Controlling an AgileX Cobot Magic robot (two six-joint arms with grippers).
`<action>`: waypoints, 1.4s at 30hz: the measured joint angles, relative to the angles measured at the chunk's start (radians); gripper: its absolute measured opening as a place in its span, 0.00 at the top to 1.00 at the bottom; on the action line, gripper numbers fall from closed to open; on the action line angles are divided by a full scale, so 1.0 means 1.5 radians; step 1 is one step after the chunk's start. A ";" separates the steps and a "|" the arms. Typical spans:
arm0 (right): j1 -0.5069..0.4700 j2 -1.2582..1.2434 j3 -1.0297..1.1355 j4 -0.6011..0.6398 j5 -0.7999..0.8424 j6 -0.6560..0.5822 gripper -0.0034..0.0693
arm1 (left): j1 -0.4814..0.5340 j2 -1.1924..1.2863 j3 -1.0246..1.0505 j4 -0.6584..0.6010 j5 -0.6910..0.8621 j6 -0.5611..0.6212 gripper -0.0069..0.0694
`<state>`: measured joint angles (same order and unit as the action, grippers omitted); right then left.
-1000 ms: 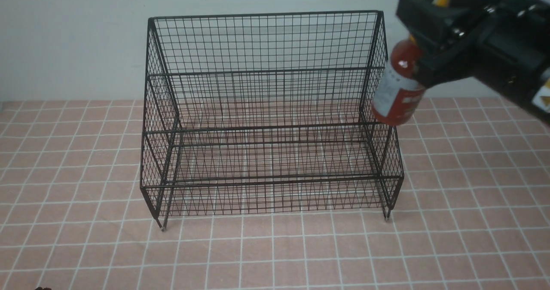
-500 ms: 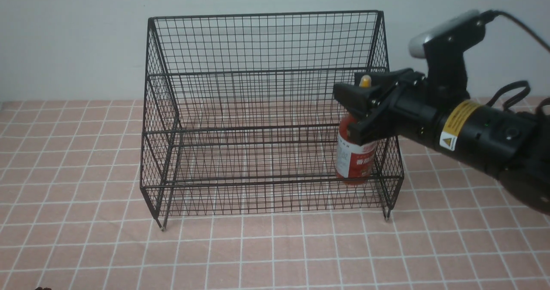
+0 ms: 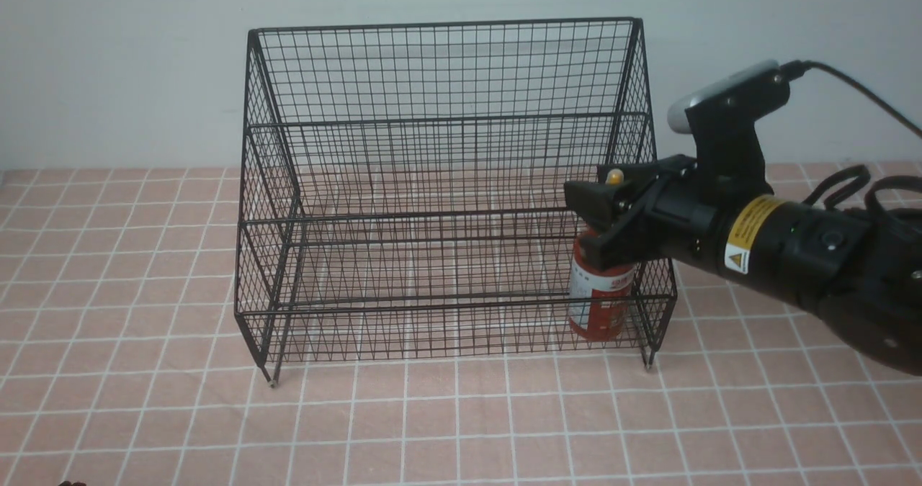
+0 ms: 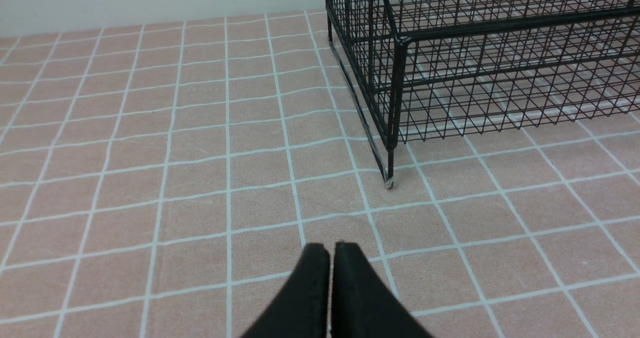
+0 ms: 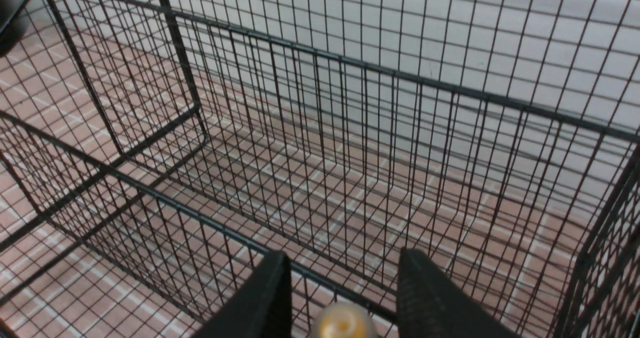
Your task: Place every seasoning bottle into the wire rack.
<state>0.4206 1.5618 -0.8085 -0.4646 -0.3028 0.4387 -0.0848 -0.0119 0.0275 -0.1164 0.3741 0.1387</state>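
Right gripper (image 3: pixel 609 216) has lowered seasoning bottle (image 3: pixel 601 309) from beside wire rack (image 3: pixel 446 68) into lower tier, right end. Fingers clamp its neck. Base apparently on mesh floor, hard to confirm. Placement nearly done, release due.

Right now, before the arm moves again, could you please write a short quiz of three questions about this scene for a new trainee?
1. True or false: the left gripper is shut and holds nothing.
2. Choose one. Where does the seasoning bottle stand in relation to the wire rack?
A. upper tier, left end
B. lower front tier, right end
C. outside the rack, in front of its feet
3. Short answer: which gripper has the bottle's yellow cap between its fingers?

Key
1. True.
2. B.
3. The right gripper.
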 joint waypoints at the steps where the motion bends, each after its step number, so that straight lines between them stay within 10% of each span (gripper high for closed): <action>1: 0.000 0.000 0.001 0.001 0.002 0.000 0.59 | 0.000 0.000 0.000 0.000 0.000 0.000 0.92; 10: 0.000 -0.027 0.004 0.044 0.010 -0.001 0.38 | 0.000 0.000 0.000 0.000 0.000 0.000 0.92; 21: -0.036 -0.246 0.004 0.065 0.220 -0.053 0.39 | 0.000 0.000 0.000 0.000 0.000 0.000 0.92; 30: -0.088 -0.603 0.004 0.082 0.563 -0.050 0.92 | 0.000 0.000 0.000 0.000 0.000 0.000 0.92; 42: -0.088 -0.782 0.004 0.138 0.702 -0.023 0.97 | 0.000 0.000 0.000 0.000 0.000 0.000 0.92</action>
<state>0.2885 0.3881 -0.8031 -0.2581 0.7502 0.4046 -0.0848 -0.0119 0.0275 -0.1164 0.3741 0.1387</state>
